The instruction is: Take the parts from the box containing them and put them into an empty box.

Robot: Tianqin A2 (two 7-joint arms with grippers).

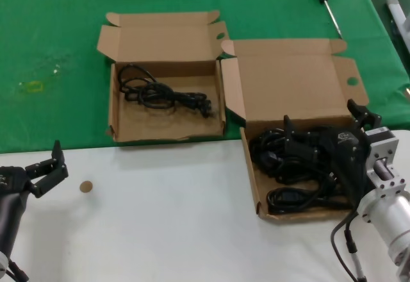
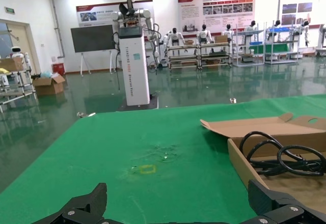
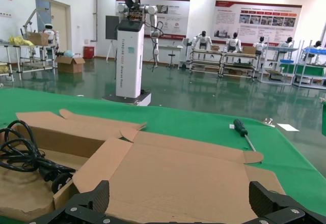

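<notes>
The larger brown box [image 1: 251, 166] stands at the right with its lid [image 1: 288, 80] open and holds several black power cords [image 1: 282, 199]. My right gripper [image 1: 323, 120] is open just above these cords, holding nothing; in the right wrist view [image 3: 181, 198] it faces the lid [image 3: 178, 173]. The smaller brown box [image 1: 115, 112] stands to the left with one cord bundle [image 1: 160, 93] in it. My left gripper [image 1: 48, 166] is open and empty low at the near left over the white table; the left wrist view [image 2: 181, 203] shows the smaller box [image 2: 242, 165] and its cord [image 2: 285, 158].
A screwdriver [image 1: 323, 0] lies on the green cloth at the far right, also seen in the right wrist view [image 3: 242, 130]. A small brown disc [image 1: 86, 186] lies on the white table near my left gripper. A yellow mark [image 1: 32, 86] is on the cloth at the left.
</notes>
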